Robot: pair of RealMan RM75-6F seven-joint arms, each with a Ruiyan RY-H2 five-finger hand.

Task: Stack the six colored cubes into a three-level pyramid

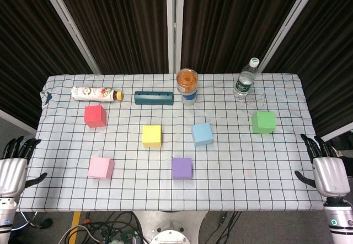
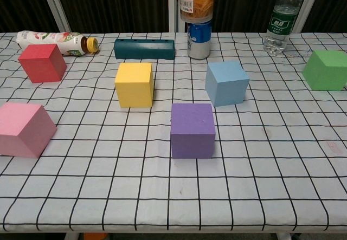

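Six cubes lie apart on the checked tablecloth, none stacked. The red cube (image 1: 95,115) (image 2: 42,62) is far left, the pink cube (image 1: 100,168) (image 2: 23,129) near left. The yellow cube (image 1: 151,135) (image 2: 134,84) and light blue cube (image 1: 202,134) (image 2: 226,82) sit mid-table, the purple cube (image 1: 181,168) (image 2: 192,130) in front of them. The green cube (image 1: 263,122) (image 2: 326,70) is at the right. My left hand (image 1: 13,167) hangs off the table's left edge, my right hand (image 1: 326,167) off the right edge, both empty with fingers apart. Neither shows in the chest view.
Along the back stand a lying white bottle (image 1: 95,93) (image 2: 54,40), a dark teal block (image 1: 154,98) (image 2: 144,49), a can with an orange-filled jar on top (image 1: 187,86) (image 2: 198,20), and a water bottle (image 1: 246,79) (image 2: 282,20). Cables lie on the floor below the front edge.
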